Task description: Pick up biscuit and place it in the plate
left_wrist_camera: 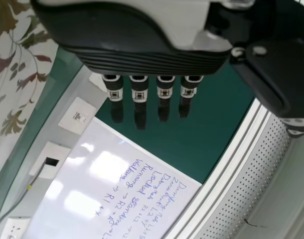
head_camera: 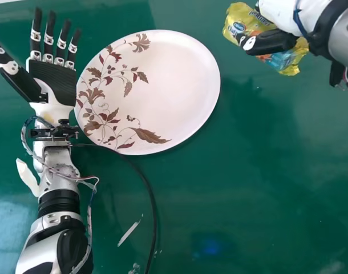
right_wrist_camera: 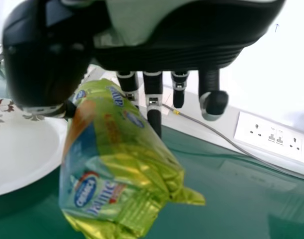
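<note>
At the top right of the head view my right hand [head_camera: 270, 42] is shut on the yellow biscuit packet [head_camera: 241, 21], its thumb across the wrapper. In the right wrist view the packet [right_wrist_camera: 112, 159] hangs between the thumb and fingers of my right hand [right_wrist_camera: 153, 94], to one side of the plate [right_wrist_camera: 27, 149]. The white plate [head_camera: 168, 91] with brown leaf patterns lies left of the packet, with bare surface between them. My left hand [head_camera: 55, 80] lies palm up at the plate's left edge, fingers straight; the left wrist view shows this hand [left_wrist_camera: 142, 59] too.
A black cable [head_camera: 153, 211] runs from the left wrist across the green table [head_camera: 248, 200]. A small white scrap [head_camera: 128, 233] lies near the cable. Wall sockets [right_wrist_camera: 272, 137] and a grey ledge stand behind the table.
</note>
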Robot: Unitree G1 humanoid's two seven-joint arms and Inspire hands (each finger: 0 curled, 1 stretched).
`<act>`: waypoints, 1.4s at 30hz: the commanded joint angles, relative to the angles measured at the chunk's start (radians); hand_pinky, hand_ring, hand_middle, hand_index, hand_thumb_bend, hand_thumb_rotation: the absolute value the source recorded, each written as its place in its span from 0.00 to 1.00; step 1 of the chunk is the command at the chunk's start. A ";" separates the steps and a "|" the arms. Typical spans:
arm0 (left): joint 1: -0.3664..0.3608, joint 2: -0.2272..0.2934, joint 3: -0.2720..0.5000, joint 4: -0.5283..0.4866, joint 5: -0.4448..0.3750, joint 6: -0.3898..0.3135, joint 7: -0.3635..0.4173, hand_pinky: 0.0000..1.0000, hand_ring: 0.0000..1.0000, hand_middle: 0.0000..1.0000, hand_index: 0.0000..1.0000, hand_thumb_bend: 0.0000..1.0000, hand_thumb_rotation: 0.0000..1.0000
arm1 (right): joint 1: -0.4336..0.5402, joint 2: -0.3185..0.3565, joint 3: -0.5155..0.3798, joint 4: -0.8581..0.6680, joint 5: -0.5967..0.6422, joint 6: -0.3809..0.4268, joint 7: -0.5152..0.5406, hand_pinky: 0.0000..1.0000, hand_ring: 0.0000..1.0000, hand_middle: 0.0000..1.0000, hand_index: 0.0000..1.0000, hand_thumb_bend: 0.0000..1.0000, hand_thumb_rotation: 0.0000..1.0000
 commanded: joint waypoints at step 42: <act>0.064 -0.112 -0.009 0.193 0.033 -0.008 0.021 0.90 0.91 0.97 1.00 1.00 0.99 | -0.167 0.115 0.035 -0.019 0.159 -0.073 -0.055 0.00 0.43 0.50 0.01 0.50 0.00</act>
